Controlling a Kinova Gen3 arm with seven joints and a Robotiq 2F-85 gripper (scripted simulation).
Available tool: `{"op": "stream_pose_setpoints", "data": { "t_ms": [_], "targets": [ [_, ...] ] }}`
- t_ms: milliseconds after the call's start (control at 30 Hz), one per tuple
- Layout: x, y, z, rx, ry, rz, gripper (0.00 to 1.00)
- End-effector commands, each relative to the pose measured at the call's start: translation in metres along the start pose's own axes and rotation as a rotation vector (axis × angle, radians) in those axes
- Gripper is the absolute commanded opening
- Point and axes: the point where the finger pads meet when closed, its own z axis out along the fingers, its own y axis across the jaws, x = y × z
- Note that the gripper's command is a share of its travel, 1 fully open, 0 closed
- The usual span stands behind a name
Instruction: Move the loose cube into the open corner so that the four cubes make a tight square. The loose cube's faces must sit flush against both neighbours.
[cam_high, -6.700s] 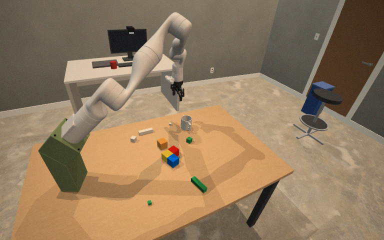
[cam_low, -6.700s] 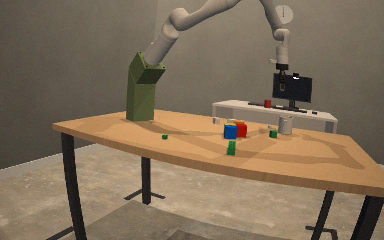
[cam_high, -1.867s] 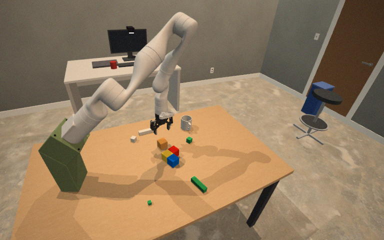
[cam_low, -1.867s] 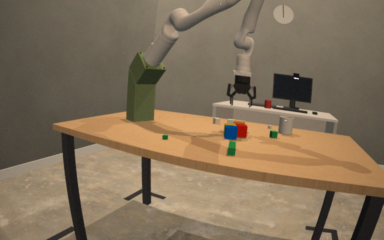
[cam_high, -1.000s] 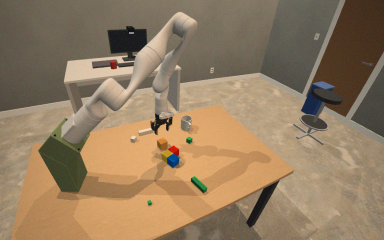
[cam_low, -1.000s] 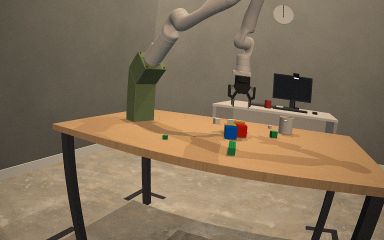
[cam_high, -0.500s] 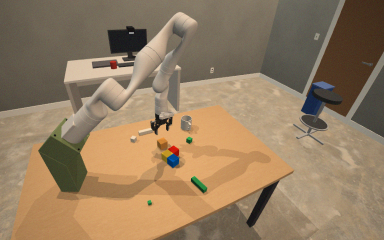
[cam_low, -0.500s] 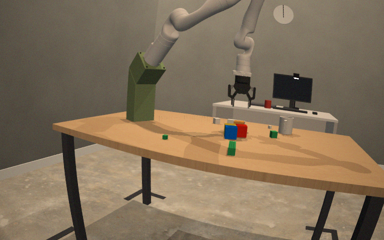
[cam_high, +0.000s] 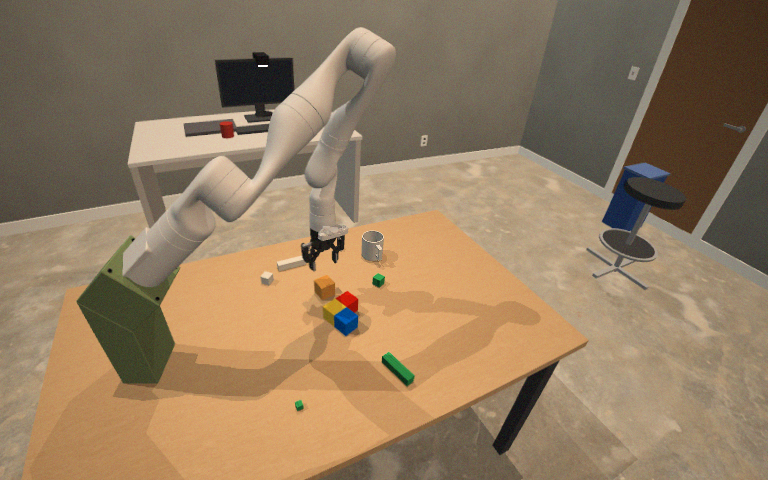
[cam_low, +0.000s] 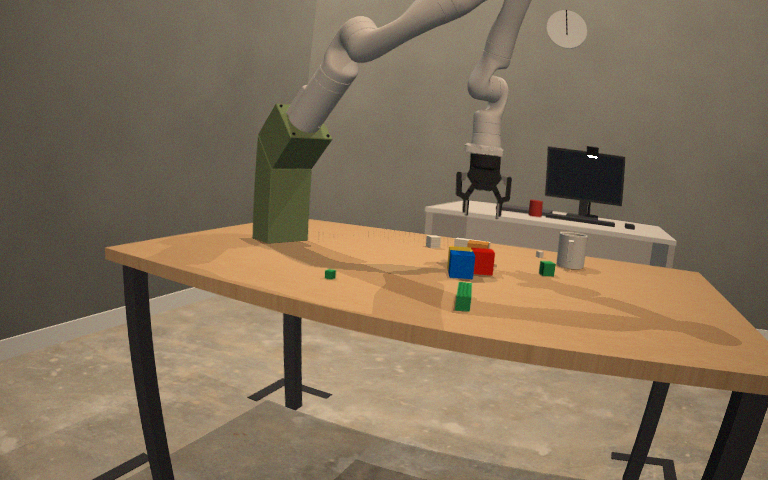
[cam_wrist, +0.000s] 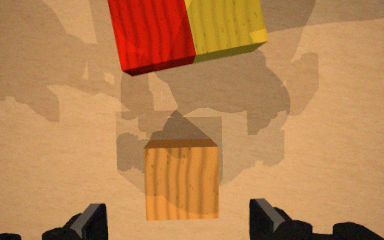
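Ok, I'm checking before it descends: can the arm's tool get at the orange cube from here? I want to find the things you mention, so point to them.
Probably yes: the tool (cam_high: 324, 261) (cam_low: 482, 215) (cam_wrist: 178, 220) is open above the orange cube (cam_high: 324, 287) (cam_low: 479, 243) (cam_wrist: 182, 183), with a gap before the red and yellow cubes.

relative to the oldest views, the gripper (cam_high: 323, 263) (cam_low: 482, 215) (cam_wrist: 178, 220) is lower and nearer the arm's base — displaced from beyond the table's far edge to above the orange cube (cam_high: 324, 287) (cam_low: 479, 243) (cam_wrist: 182, 183). it is also rotated: the exterior view now shows both fingers side by side. finger spacing is slightly narrower than in the next views. the arm (cam_high: 300, 113) (cam_low: 488, 87) has a changed bend, and its shadow (cam_high: 512, 315) (cam_low: 696, 333) has shifted. in the top view, the gripper now covers the small white cube near the mug (cam_high: 372, 246) (cam_low: 571, 250). in the exterior view, the monitor (cam_low: 585, 175) is uncovered.
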Motion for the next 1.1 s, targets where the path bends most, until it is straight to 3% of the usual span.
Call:
{"op": "stream_pose_setpoints", "data": {
  "t_ms": [0, 1067],
  "targets": [
    [0.002, 0.001, 0.005, -0.003, 0.005, 0.002, 0.81],
    [0.003, 0.002, 0.041, -0.003, 0.005, 0.002, 0.81]
  ]
}}
